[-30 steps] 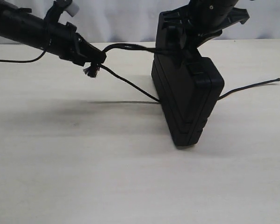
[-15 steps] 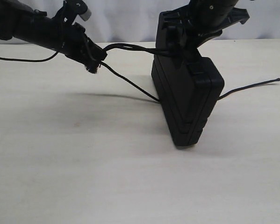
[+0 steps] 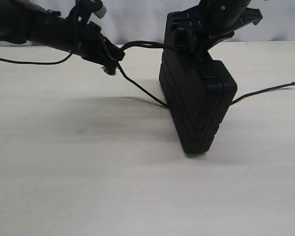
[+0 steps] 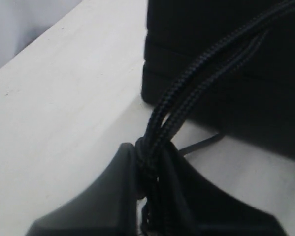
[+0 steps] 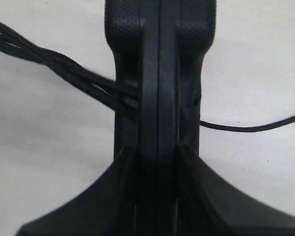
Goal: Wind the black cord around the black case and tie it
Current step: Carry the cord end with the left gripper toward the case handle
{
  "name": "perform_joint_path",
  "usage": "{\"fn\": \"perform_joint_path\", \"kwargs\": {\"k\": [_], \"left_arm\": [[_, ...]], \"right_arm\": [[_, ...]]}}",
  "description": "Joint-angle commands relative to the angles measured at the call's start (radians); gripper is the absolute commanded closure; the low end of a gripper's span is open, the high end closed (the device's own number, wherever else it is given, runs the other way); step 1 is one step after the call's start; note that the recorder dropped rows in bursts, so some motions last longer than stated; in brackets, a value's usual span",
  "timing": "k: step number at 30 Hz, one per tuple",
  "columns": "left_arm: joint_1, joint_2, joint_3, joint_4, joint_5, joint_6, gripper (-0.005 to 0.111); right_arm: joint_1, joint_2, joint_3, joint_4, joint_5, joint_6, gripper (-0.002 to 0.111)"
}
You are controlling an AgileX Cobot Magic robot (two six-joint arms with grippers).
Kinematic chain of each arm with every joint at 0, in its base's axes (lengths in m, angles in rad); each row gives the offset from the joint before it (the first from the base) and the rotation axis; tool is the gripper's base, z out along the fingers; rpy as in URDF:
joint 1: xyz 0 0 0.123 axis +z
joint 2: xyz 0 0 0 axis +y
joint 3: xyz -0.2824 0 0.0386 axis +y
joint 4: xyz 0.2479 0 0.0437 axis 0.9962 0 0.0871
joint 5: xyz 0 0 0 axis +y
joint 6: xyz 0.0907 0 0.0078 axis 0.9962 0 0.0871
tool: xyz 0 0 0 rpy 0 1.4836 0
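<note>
The black case [image 3: 199,108] is stood on its narrow edge on the table [image 3: 88,187], right of centre, with its long axis running away toward the back. The black cord [image 3: 142,91] is trailed rightward behind it. The case's upper edge is clamped by the right gripper [image 3: 189,37]. Cord strands are pinched by the left gripper [image 3: 113,61].

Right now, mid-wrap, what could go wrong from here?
The black cord runs from the left gripper to the top of the black case, which stands on edge, clamped only by the right gripper; a hard pull might twist or tip it. The strands may also slip from the left pinch.
</note>
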Motion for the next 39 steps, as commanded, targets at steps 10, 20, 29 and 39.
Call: {"fn": "perform_joint_path", "kwargs": {"k": [10,20,29,39], "left_arm": [[-0.23,-0.008,-0.003,-0.38,-0.021,0.454,0.107],[-0.263,-0.008,-0.003,-0.365,-0.002,0.544,0.094],[-0.263,-0.149,0.0,0.224,-0.055,0.298,0.064],[-0.264,-0.021,0.001,0.017,-0.186,0.209,0.081]], "right_arm": [[-0.001,0.011,0.003,-0.003,0.045,-0.023,0.104],[-0.001,0.011,0.003,-0.003,0.043,-0.023,0.104],[-0.001,0.011,0.003,-0.003,0.046,-0.023,0.104],[-0.001,0.011,0.003,-0.003,0.046,-0.022,0.104]]}}
